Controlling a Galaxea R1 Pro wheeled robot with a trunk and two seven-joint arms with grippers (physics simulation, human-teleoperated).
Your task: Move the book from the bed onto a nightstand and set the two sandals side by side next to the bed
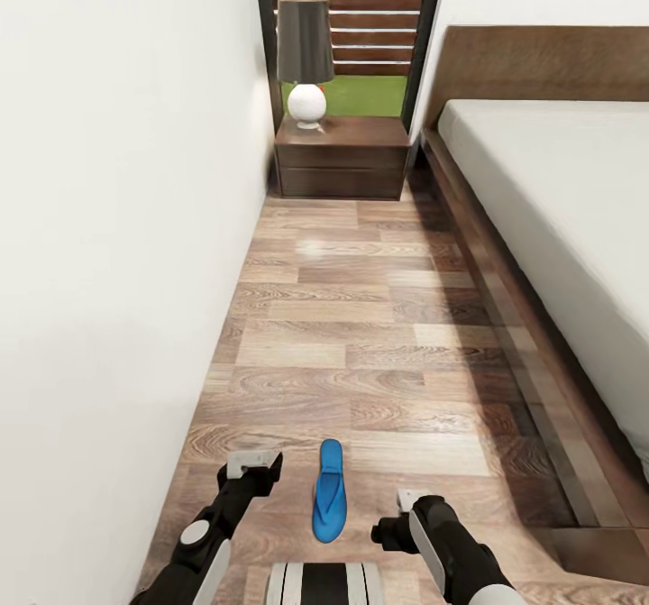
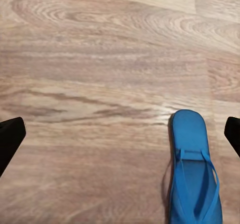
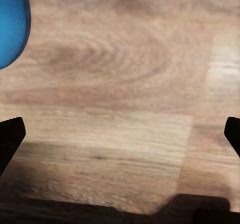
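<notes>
Taking the sandal (image 1: pixel 330 490) as the landmark: to its left, the left gripper (image 1: pixel 252 463) is held low over the wood floor (image 1: pixel 361 316), and in the left wrist view its 2 dark fingertips (image 2: pixel 10 139) are seen spread wide with nothing between them, the blue sandal (image 2: pixel 192 174) lying flat on the planks toward one finger. The sandal itself is lying in the aisle between the white wall (image 1: pixel 108 226) and the bed (image 1: pixel 559 208), its length running along the aisle. To its right, the right gripper (image 1: pixel 401 519) is held beside it; in the right wrist view its jaws are likewise spread and empty, with only an edge of the sandal (image 3: pixel 11 28) caught at the corner. Well beyond the sandal, at the far end of the aisle, a nightstand (image 1: pixel 342 156) carrying a lamp (image 1: pixel 305 59) is seen, its top free of any book. Only 1 sandal is in sight; the second sandal and the book cannot be located on the visible part of the mattress. The task is therefore judged to be early: no pair has been formed yet, and the book transfer appears still to be done
</notes>
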